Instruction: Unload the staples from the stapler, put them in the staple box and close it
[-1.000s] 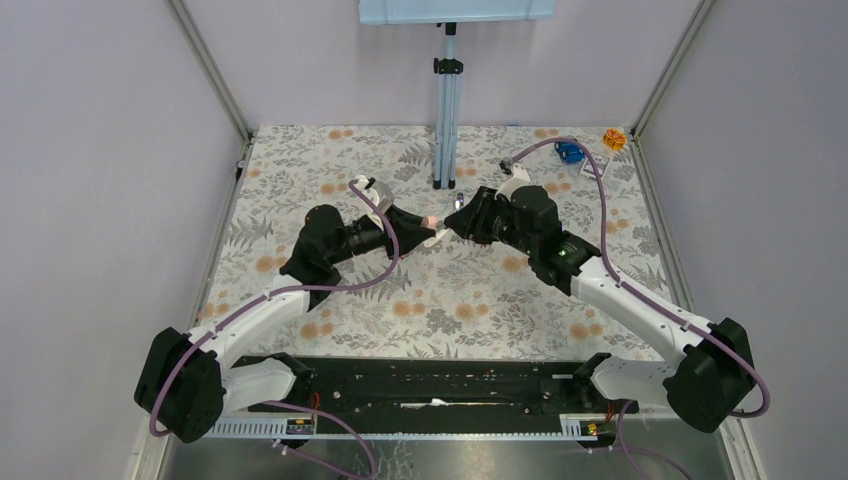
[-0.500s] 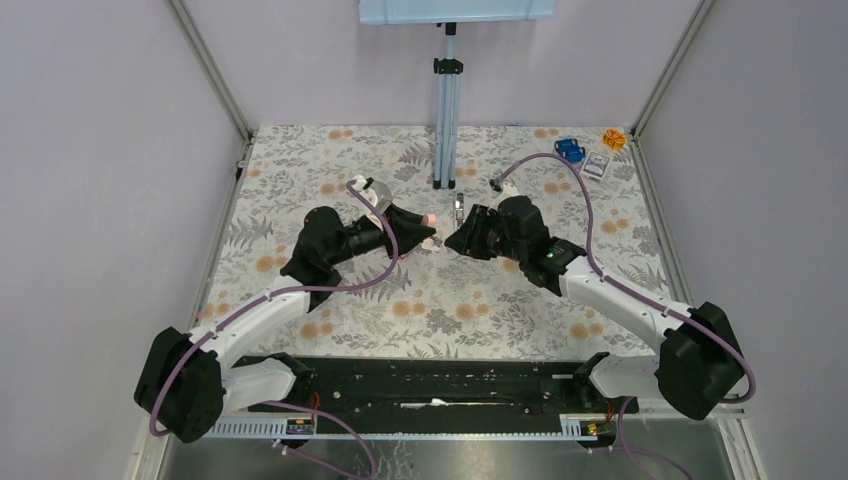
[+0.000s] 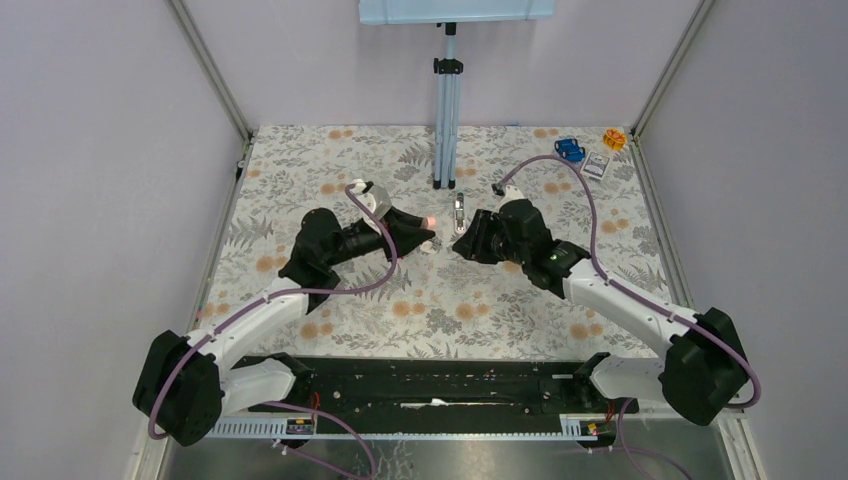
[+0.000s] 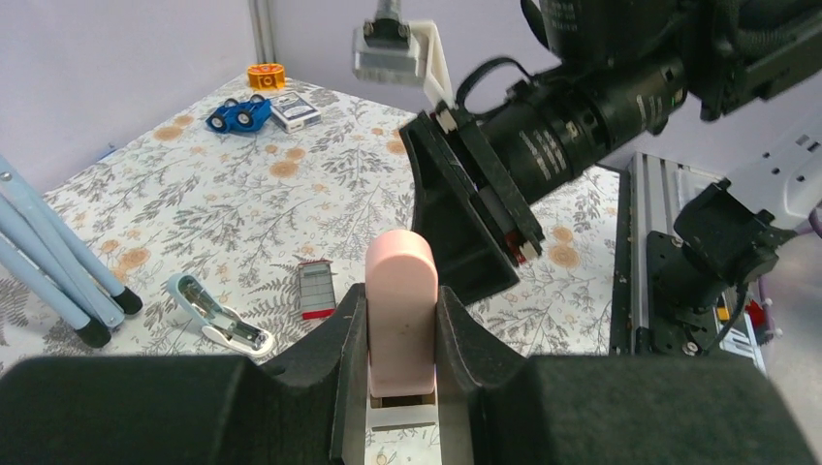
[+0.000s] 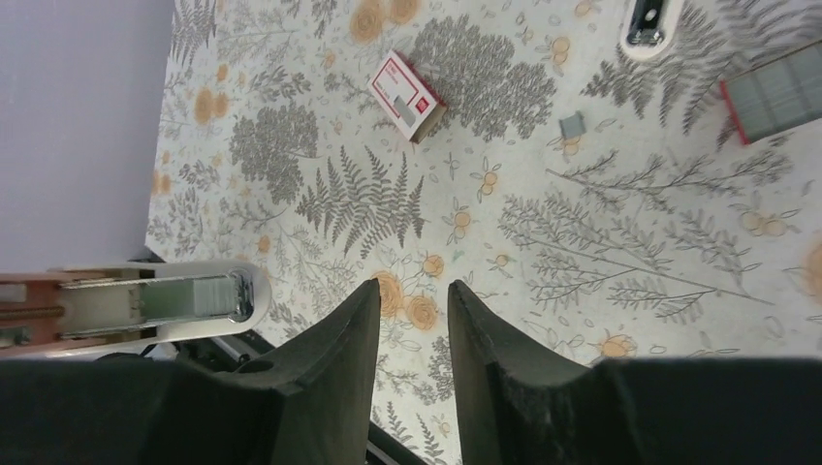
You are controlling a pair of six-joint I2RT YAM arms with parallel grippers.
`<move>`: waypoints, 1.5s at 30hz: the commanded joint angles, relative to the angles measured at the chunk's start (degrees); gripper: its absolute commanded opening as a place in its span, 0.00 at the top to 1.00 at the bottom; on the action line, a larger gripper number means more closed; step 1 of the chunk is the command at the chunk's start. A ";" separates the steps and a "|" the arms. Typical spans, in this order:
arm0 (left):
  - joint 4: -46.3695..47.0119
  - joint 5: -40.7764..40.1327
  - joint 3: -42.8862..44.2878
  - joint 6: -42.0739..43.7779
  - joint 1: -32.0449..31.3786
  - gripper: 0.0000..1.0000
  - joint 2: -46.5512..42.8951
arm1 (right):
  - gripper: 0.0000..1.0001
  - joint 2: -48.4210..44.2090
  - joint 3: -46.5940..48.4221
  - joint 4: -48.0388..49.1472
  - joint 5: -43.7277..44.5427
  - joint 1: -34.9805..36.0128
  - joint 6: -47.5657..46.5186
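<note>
The pink stapler (image 4: 398, 281) is held up off the table (image 3: 440, 310). It is squeezed tight between the fingers of the left gripper (image 4: 400, 334). Its tray is open, and a row of staples (image 5: 199, 295) can be seen inside. The right gripper (image 5: 414, 310) is parted a little and nothing is held in it; only the flowery cloth is seen through the gap. The two grippers are close together, almost tip to tip, so a bump could be made if the right one is moved in too fast. Then the stapler could be knocked crooked or pushed out of the grip. The staples are thin, so they could be snapped into bits and spilled if they are pinched badly or pulled sideways. A small blue stapler (image 4: 215, 315) and a loose strip of staples (image 5: 780, 89) are lying on the table just past the grippers and could be hit by a low move. The stand (image 3: 446, 100) is further back. The walls are well apart on both sides, and more open room is left toward the near side.
</note>
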 commanded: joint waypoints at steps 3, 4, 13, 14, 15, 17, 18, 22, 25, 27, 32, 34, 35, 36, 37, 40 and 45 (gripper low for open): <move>-4.47 4.58 2.18 7.44 -0.04 1.00 -1.05 | 0.60 -5.48 5.35 -6.36 9.74 0.50 -9.14; -8.31 4.28 3.35 8.56 -0.05 1.00 -0.25 | 0.60 -6.01 5.45 -7.13 10.60 0.54 -9.50; -37.72 -4.67 21.20 15.94 -0.07 1.00 11.72 | 0.60 -12.37 1.80 -8.63 19.10 0.41 -6.93; -40.42 -5.94 23.30 15.94 -0.06 1.00 13.69 | 0.60 -12.88 1.56 -8.85 19.83 0.41 -6.85; -43.11 -6.57 25.51 16.09 -0.17 1.00 15.41 | 0.60 -13.33 1.38 -9.03 20.51 0.41 -6.81; -47.87 -7.60 29.71 16.95 -0.68 1.00 19.55 | 0.60 -14.06 1.17 -9.53 21.53 0.43 -6.88; -50.26 -8.31 31.79 17.55 -1.02 1.00 21.43 | 0.60 -14.39 1.16 -9.74 21.89 0.44 -6.88; -59.81 -12.31 40.33 19.96 -2.74 1.00 31.23 | 0.59 -15.27 1.18 -11.34 22.13 0.43 -6.64; -68.30 -14.95 47.59 22.20 -5.09 1.00 38.19 | 0.59 -16.69 0.40 -12.37 22.09 0.42 -6.02; -71.96 -17.42 51.49 23.57 -6.73 1.00 41.79 | 0.59 -17.84 -0.53 -12.60 22.19 0.41 -5.50; -77.72 -24.37 58.61 25.14 -9.56 1.00 47.15 | 0.59 -20.21 -2.28 -13.28 23.08 0.41 -4.97; -78.91 -26.08 60.11 25.18 -10.05 1.00 48.10 | 0.59 -20.54 -2.56 -13.59 23.34 0.42 -5.06; -79.41 -26.91 60.74 25.18 -10.22 1.00 48.47 | 0.59 -20.63 -2.61 -13.85 23.50 0.42 -5.17; -79.79 -27.80 61.16 25.20 -10.36 1.00 48.73 | 0.59 -20.74 -2.64 -14.01 23.67 0.41 -5.22; -80.03 -28.31 61.26 25.29 -10.55 1.00 48.83 | 0.59 -20.83 -2.74 -14.11 23.85 0.41 -5.30; -80.17 -29.11 61.27 25.45 -10.73 1.00 48.85 | 0.59 -21.23 -3.12 -13.96 24.31 0.47 -5.38; -80.41 -29.61 61.59 25.68 -11.24 1.00 49.33 | 0.59 -21.38 -3.23 -13.85 24.55 0.41 -5.56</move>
